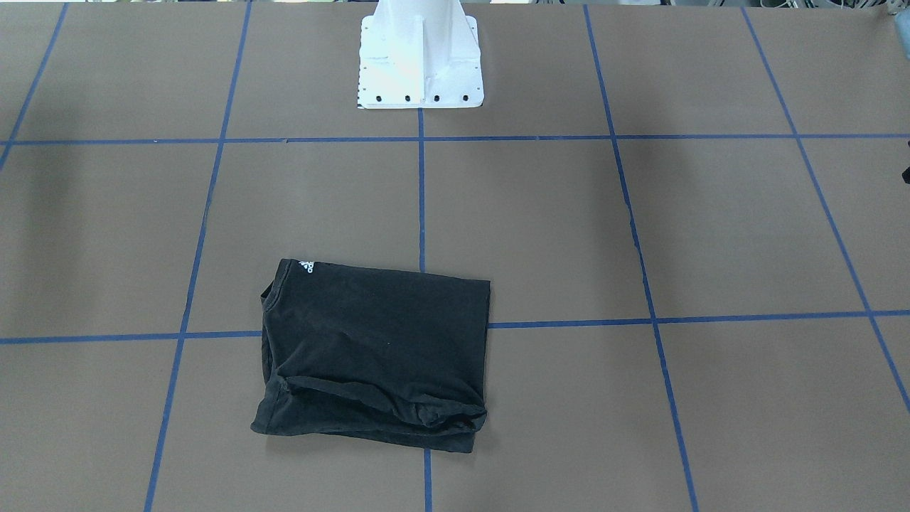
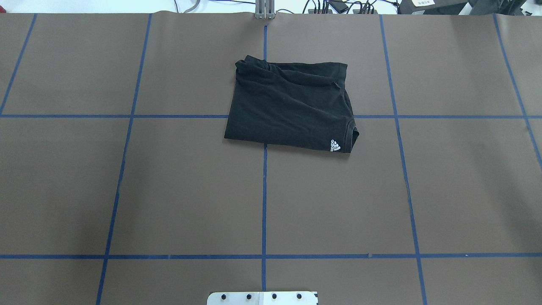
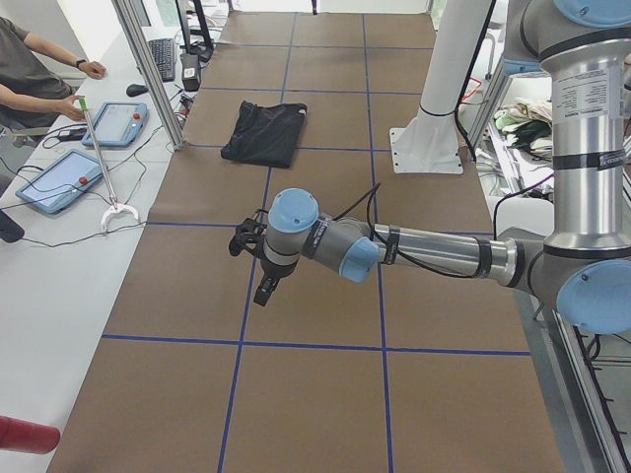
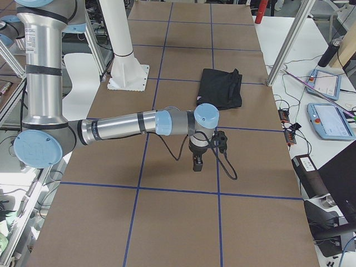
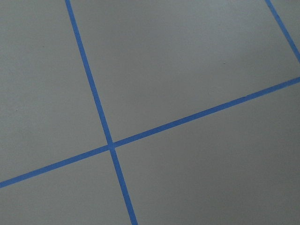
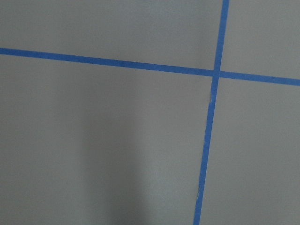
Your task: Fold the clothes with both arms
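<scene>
Lying folded into a rough rectangle, black T-shirt [image 2: 288, 108] sits on brown counter [image 2: 169, 190], far side from white base [image 2: 262, 298], straddling blue tape lines [image 2: 264, 190]; white logo [image 2: 335, 145] at near right corner. Left gripper [image 3: 262, 286] & right gripper [image 4: 197, 164] hang over bare counter, well apart from shirt; jaws open or clenched, can't tell for either.
</scene>
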Motion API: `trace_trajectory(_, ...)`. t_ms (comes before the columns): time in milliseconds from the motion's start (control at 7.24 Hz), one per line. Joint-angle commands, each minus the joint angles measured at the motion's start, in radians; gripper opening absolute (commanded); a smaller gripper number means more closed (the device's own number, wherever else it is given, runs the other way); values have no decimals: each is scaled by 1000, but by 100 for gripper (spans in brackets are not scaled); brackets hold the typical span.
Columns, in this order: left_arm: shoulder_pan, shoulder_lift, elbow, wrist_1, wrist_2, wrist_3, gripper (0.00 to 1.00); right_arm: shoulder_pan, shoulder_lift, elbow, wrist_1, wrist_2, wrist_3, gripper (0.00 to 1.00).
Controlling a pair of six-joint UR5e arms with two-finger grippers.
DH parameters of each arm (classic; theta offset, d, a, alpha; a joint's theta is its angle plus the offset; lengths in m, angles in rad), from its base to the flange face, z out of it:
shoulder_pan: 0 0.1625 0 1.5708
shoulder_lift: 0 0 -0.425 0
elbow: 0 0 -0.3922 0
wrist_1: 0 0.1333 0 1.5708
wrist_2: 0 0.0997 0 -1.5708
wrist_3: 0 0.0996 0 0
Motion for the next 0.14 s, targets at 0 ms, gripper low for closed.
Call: trace_trajectory(0, 0, 0, -13, 0, 0, 0, 99, -2, 0, -2, -1, 0, 1, 100)
